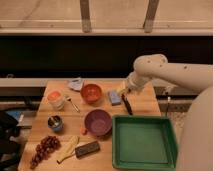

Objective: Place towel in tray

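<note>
My tool hangs at the end of the white arm, over the back right part of the wooden surface and near its far edge. I cannot tell whether it is released or clenched. Right by it lie a blue-grey block and a dark stick. A strip of bare wood separates these from the green tray, which fills the front right corner.

The towel, a pale crumpled cloth, lies at the back edge, well apart from the tray and just left of the orange bowl. The purple bowl stands between towel and tray.

Further left are a cup and a small metal cup. Grapes, a banana and a dark bar lie near the front edge.

Behind the surface runs a dark low wall under windows.
</note>
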Robot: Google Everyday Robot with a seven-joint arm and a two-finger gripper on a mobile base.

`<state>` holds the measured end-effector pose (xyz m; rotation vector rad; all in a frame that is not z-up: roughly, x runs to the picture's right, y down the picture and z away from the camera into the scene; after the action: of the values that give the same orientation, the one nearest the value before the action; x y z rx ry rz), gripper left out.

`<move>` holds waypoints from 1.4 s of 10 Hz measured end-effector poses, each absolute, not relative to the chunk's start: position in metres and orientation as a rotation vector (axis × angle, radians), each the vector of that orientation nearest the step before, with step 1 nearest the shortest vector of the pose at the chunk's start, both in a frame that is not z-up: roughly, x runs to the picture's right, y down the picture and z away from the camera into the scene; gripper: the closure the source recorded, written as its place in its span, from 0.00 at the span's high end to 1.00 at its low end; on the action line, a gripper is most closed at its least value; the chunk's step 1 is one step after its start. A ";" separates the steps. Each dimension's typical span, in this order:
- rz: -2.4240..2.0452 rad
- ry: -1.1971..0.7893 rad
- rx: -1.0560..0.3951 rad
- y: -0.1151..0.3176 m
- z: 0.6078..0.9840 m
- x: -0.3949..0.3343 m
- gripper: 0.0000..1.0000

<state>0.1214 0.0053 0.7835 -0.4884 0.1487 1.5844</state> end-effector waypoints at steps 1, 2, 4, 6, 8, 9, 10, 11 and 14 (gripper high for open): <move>1.554 0.116 -0.481 -0.004 0.787 0.104 0.73; 1.511 0.081 -0.467 -0.015 0.791 0.082 0.73; 1.406 0.012 -0.471 -0.033 0.798 0.029 0.73; 1.359 -0.008 -0.478 -0.042 0.802 0.003 0.73; 1.361 -0.001 -0.472 -0.041 0.802 0.009 0.73; 1.357 -0.005 -0.476 -0.041 0.802 0.005 0.73; 1.359 0.001 -0.477 -0.039 0.803 0.007 0.73; 1.349 0.006 -0.470 -0.038 0.804 0.009 0.73; 1.253 -0.035 -0.450 -0.048 0.813 -0.022 0.73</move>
<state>-0.0225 -0.0484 0.8128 -0.4496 -0.0355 1.2534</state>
